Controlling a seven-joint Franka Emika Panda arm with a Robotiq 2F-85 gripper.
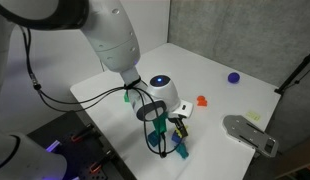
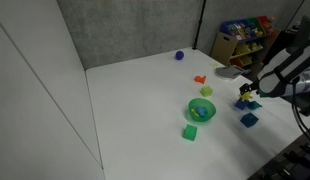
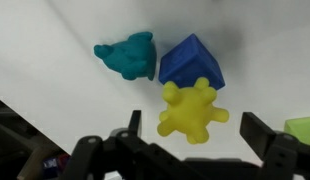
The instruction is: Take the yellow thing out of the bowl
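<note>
We see the yellow thing [image 3: 192, 110] outside the bowl [image 2: 191, 110], off to the bowl's right in an exterior view. It sits on top of a blue cube [image 3: 192, 62], with a teal piece [image 3: 128, 55] near. Knobs stick out all round it, so we find no clear long axis. The gripper [image 3: 195, 138] hangs over it, fingers spread either side, gripping nothing.

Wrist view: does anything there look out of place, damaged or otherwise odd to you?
Nothing stands out. The yellow thing lies whole on top of the blue cube and near the teal piece, between the spread jaws. It is outside the bowl, as the task wants.
</note>
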